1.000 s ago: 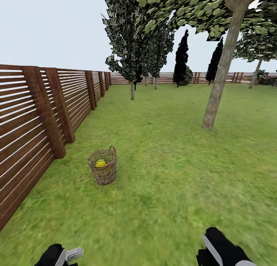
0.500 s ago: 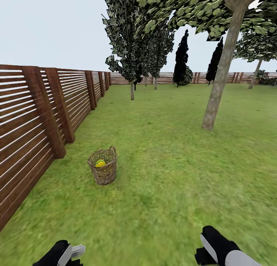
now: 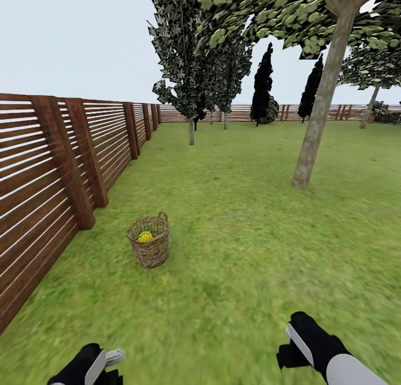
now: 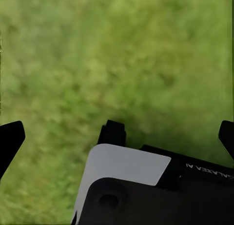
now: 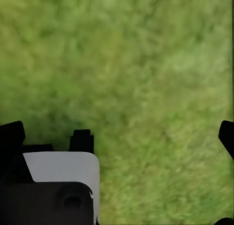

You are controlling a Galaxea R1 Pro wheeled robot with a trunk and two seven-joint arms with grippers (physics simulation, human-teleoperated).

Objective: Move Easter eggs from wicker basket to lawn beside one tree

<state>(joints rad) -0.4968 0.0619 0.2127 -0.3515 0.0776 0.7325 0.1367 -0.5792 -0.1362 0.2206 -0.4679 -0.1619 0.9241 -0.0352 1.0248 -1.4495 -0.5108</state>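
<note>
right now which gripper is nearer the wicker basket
Left. The left gripper sits low, almost straight in front of the wicker basket; the right gripper is far off to the basket's right across the lawn.

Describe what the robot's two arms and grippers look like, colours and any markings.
Both arms are matte black and blocky near the gripper, with light grey to white panels. The right arm has a pale grey rounded segment and a pale strip along its black end. The left gripper shows pale grey fingers; in its wrist view, small white lettering sits on the black housing, reading "GALAXEA AI".
</note>
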